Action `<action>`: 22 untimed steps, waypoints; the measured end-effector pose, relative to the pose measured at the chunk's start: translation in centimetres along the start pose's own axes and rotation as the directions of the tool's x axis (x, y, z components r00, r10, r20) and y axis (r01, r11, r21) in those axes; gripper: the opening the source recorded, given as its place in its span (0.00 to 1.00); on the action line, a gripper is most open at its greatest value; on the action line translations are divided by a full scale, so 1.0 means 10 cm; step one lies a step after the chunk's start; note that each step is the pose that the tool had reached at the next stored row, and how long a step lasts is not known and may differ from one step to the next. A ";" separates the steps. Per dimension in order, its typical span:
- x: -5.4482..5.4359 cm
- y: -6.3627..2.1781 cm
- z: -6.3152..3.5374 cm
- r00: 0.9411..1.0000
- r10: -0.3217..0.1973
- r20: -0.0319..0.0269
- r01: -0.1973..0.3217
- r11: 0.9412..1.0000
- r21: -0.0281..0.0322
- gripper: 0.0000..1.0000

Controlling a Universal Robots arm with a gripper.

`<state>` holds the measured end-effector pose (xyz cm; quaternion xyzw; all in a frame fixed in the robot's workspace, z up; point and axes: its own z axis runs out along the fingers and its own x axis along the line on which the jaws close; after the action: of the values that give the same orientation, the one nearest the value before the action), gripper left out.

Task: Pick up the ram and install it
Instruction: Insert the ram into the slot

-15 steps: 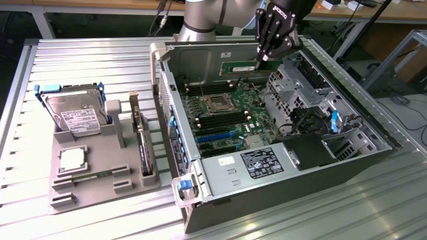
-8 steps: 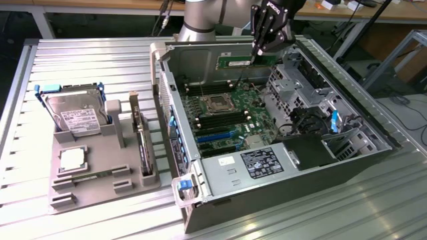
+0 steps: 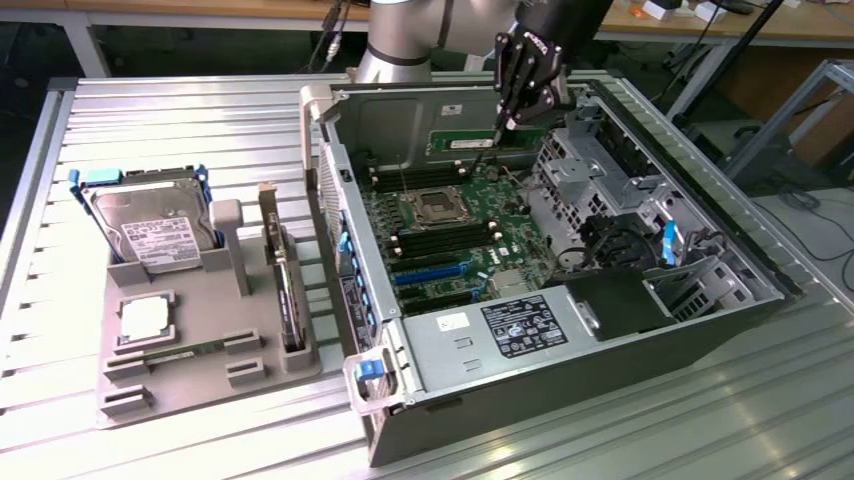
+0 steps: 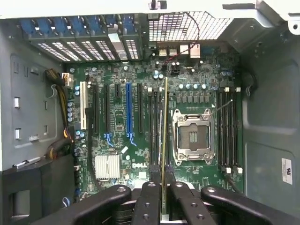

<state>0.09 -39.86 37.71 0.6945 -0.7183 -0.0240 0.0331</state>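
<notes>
Jaws pinch the ram (image 4: 164,140) by one long edge, with a dark finger (image 4: 149,201) pressed against each face. The thin green stick hangs on edge above the open computer case (image 3: 441,350). It sits over the motherboard (image 4: 117,140), in line with the black memory slots (image 4: 153,126) just beside the empty processor socket (image 4: 193,137). Its far edge touches no slot yet. The case stands toward the tabletop's (image 3: 601,440) edge at the exterior view's right. Near the opposite edge, a grey holder (image 3: 220,300) carries a hard drive (image 3: 150,230), an expansion card (image 3: 280,270) and a square silver chip (image 3: 144,318).
</notes>
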 end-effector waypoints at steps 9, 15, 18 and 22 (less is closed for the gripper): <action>0.02 -0.020 0.332 0.998 -0.065 -0.008 0.065 0.998 -0.003 0.14; 0.02 0.004 0.595 0.998 -0.065 -0.008 0.065 0.998 -0.003 0.14; 0.02 0.004 0.710 0.998 -0.065 -0.008 0.065 0.998 -0.003 0.14; 0.01 -0.002 0.867 0.998 -0.065 -0.009 0.065 0.998 -0.003 0.14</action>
<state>-0.59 -40.10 29.07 0.7174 -0.6953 -0.0230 0.0366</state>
